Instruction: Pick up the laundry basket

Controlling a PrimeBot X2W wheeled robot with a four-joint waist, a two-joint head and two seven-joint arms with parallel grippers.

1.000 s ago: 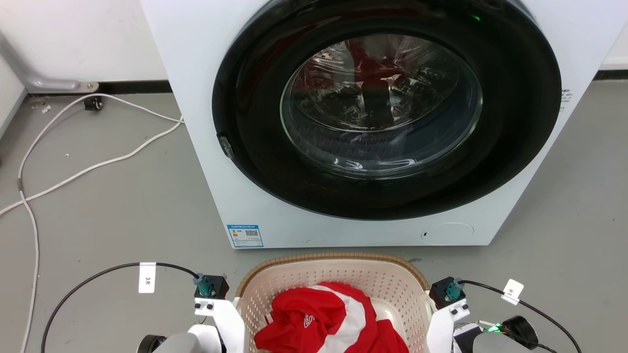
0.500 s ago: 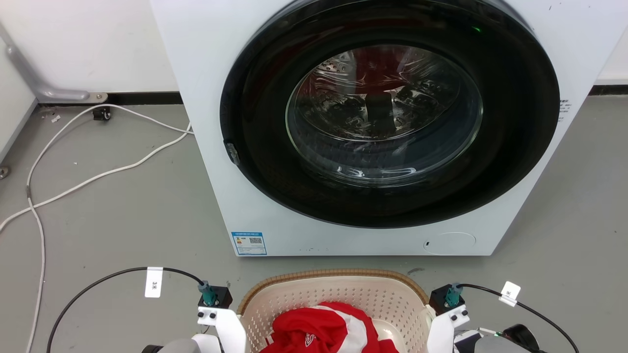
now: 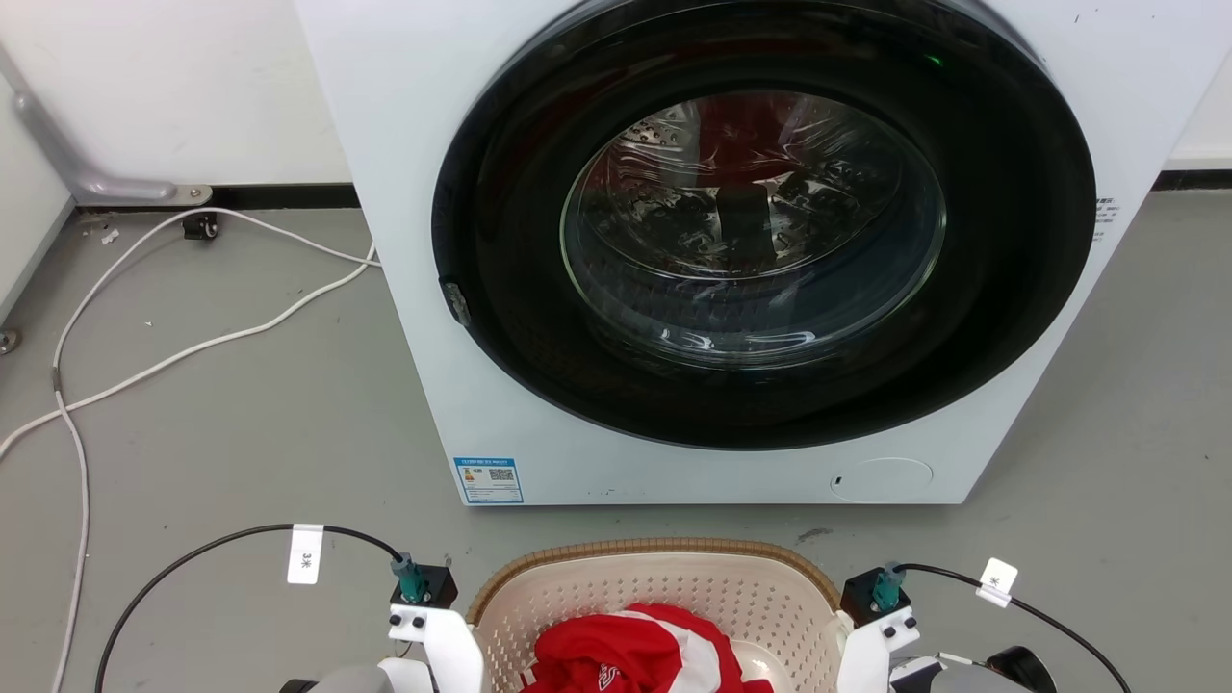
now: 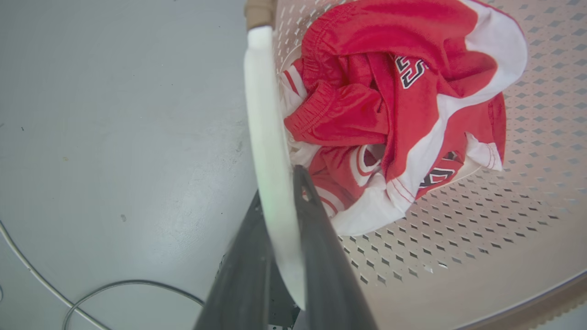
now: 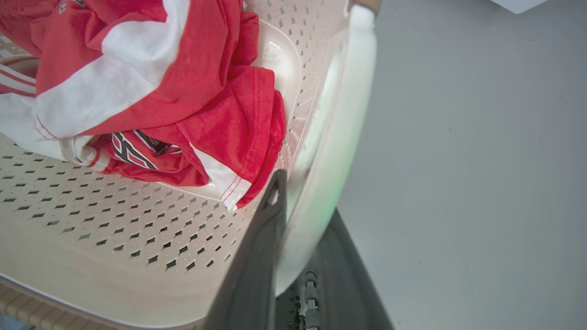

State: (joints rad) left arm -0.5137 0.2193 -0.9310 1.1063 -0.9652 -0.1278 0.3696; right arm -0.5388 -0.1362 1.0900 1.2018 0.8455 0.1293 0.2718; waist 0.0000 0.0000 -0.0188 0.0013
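Note:
The laundry basket [image 3: 664, 583], cream and perforated with a brown woven-look rim, lies at the bottom centre of the head view, between my two white wrists. A crumpled red and white garment [image 3: 630, 654] lies inside it. In the left wrist view my left gripper [image 4: 279, 192] is shut on the basket's white left handle [image 4: 263, 91], one dark finger on each side of it. In the right wrist view my right gripper [image 5: 306, 197] is likewise shut on the white right handle [image 5: 351, 91]. The basket's inner wall [image 4: 504, 229] [image 5: 91, 220] and the garment [image 4: 403, 91] [image 5: 137, 68] appear in both wrist views.
A white front-loading washing machine [image 3: 404, 115] stands just beyond the basket, its round dark door [image 3: 1011, 241] closed. White cables [image 3: 192, 337] trail over the grey floor to the left. Black cables [image 3: 212, 544] run from both wrists. A white wall stands behind.
The head camera has shifted, so the washing machine sits a little lower in view. The basket and both wrists have dropped further toward the bottom edge, and less of the garment shows.

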